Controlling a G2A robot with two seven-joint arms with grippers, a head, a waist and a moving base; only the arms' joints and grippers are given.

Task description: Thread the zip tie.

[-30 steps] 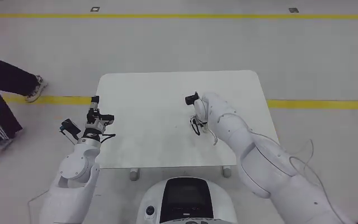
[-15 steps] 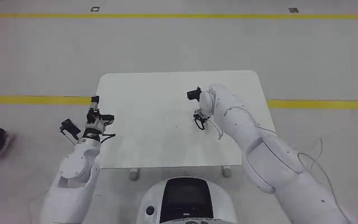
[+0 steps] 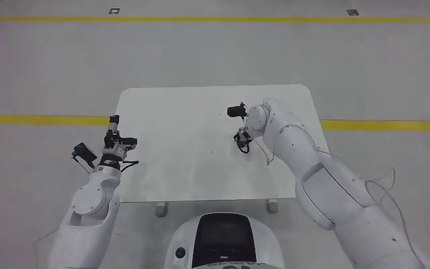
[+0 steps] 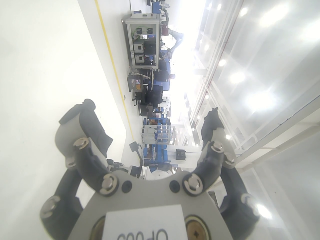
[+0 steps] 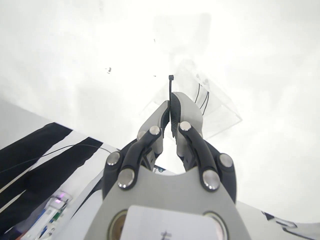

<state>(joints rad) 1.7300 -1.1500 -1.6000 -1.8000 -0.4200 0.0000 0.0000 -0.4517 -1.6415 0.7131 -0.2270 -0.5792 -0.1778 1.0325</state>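
A: First, the right gripper: in which state?

B: Clenched. Gripped the zip tie between the two ribbed pads, pressed tight on the thin black strap.

A: And the tie itself, where exactly?

B: Stood straight out past the fingertips, with the small square head at the free end. Was held over the white table, slightly right of its middle as seen from the top view. Pointed toward a clear box on the table just beyond.

A: Touched the box?

B: Hard to tell against such a bright surface; looked near to one corner of it, nothing more certain than that. Inside the box, a few thin dark strands.

A: Then the left gripper?

B: Released. Was seen with both fingers spread wide apart. Hovered at the left edge of the table in the top view, well apart from the right gripper. Faced away from the robot, toward the far side of the room, across the yellow line on the floor.
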